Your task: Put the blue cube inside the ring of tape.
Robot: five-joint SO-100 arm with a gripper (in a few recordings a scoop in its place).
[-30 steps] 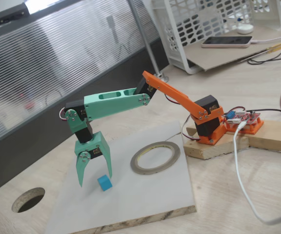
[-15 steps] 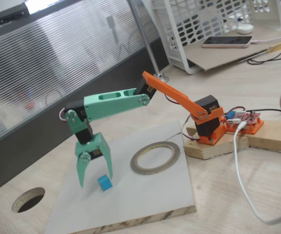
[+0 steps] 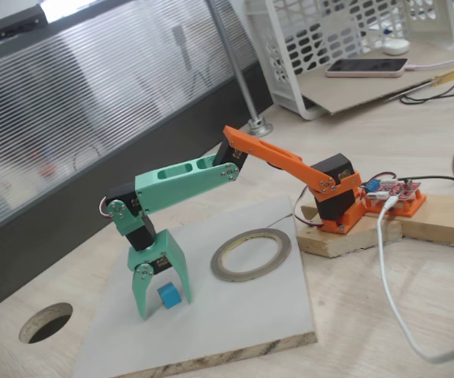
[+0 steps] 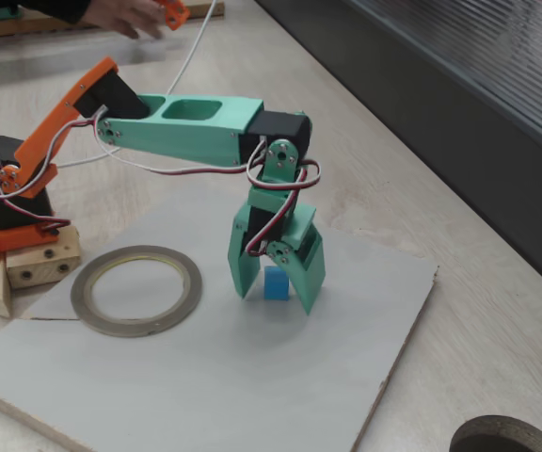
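Blue cube (image 3: 169,295) sits on the grey board (image 3: 243,315), right between the two green fingers of the gripper (image 3: 165,303). In both fixed views the jaws stand wide apart, approx. one finger on each side of the cube, with tips down near the board surface. I cannot tell if a finger already touches the cube; in a fixed view (image 4: 276,282) there seems a small gap on both sides, so the gripper is open and holds nothing.

Ring of tape (image 3: 251,253) lies flat on the same board, well apart from the cube, toward the arm's orange base (image 3: 339,206). Its hollow middle has nothing inside. In a fixed view the ring (image 4: 136,290) is to the left of the gripper (image 4: 278,294), w/ bare board between them.

Count: 1 blue cube, 1 ring of tape, 1 grey board, 1 arm w/ green forearm and orange upper part. Also 1 dark round hole (image 3: 46,322) cut in the wooden table (image 3: 416,299), beside the board, near the picture corner.
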